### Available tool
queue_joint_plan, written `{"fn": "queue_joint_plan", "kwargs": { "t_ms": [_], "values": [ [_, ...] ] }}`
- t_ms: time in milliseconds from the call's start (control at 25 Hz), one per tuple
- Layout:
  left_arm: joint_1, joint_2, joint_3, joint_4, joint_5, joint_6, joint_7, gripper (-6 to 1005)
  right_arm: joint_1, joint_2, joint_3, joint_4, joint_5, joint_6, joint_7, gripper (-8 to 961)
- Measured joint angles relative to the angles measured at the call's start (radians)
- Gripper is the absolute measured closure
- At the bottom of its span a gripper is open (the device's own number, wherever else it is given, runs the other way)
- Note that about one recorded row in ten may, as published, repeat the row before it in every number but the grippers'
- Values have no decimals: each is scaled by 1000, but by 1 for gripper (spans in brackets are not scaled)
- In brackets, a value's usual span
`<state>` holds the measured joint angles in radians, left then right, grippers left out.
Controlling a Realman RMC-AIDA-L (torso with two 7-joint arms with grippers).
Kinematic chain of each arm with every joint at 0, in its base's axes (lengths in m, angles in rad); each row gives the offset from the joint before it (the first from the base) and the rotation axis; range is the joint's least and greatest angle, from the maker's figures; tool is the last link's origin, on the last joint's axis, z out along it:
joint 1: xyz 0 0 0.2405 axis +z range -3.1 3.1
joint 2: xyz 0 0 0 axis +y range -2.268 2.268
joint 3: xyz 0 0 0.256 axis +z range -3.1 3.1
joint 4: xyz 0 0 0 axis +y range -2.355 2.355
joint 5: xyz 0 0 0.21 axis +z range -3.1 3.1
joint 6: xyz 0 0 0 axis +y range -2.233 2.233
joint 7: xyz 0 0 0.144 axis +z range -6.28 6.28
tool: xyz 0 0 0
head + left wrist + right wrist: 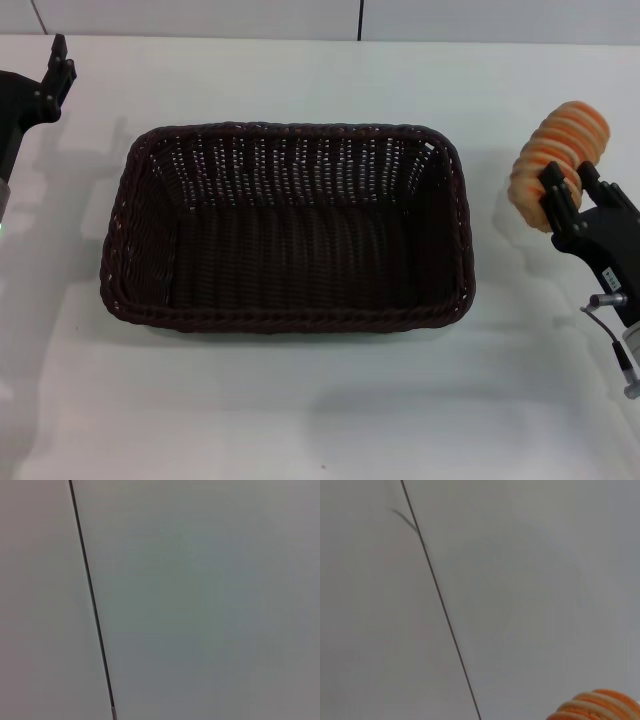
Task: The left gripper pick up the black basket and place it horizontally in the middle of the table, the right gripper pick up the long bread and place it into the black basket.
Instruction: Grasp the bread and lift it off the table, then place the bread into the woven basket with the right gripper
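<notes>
Long bread (560,160) is lifted off the desk (300,400), clamped between the right gripper (570,195) fingers (555,200), which are closed on its lower end, right of the black basket (287,228) and apart from it. Basket lies lengthwise mid-desk. Left gripper (58,72) sits at far left, away from basket; its finger opening can't be told.

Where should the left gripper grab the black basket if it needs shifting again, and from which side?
Take the braided rim of the short wall on the black basket's left end, coming down from above: the left gripper is parked off that side, and the rim looks thin enough to straddle. The sloped openwork sides would likely slip. The right gripper holds the long bread beyond the opposite end.
</notes>
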<state>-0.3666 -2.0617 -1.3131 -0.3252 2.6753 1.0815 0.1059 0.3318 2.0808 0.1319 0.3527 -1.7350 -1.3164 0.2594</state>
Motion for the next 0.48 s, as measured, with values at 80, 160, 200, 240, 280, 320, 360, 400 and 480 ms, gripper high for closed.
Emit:
{"fn": "queue_joint_plan", "kwargs": {
  "t_ms": [80, 160, 200, 240, 280, 320, 360, 400, 480],
  "values": [
    [0, 0, 0, 0, 0, 0, 0, 212, -1, 0, 0, 0, 0, -3, 0, 513],
    [0, 0, 0, 0, 0, 0, 0, 212, -3, 0, 0, 0, -1, -7, 0, 529],
    [0, 0, 0, 0, 0, 0, 0, 212, -3, 0, 0, 0, -3, -9, 0, 538],
    [0, 0, 0, 0, 0, 0, 0, 212, -3, 0, 0, 0, -3, -9, 0, 546],
    [0, 0, 0, 0, 0, 0, 0, 212, -3, -1, -1, 0, -6, -12, 0, 554],
    [0, 0, 0, 0, 0, 0, 0, 212, -3, -1, -2, 0, -10, -23, 0, 562],
    [0, 0, 0, 0, 0, 0, 0, 212, -3, -1, -4, 0, -15, -38, -1, 569],
    [-1, 0, 0, 0, 0, 0, 0, 212, -4, -1, -10, 4, -32, -83, -1, 577],
    [-1, 0, 0, 0, 0, 0, 0, 212, -4, -1, -13, 10, -46, -112, -1, 592]
  ]
}}
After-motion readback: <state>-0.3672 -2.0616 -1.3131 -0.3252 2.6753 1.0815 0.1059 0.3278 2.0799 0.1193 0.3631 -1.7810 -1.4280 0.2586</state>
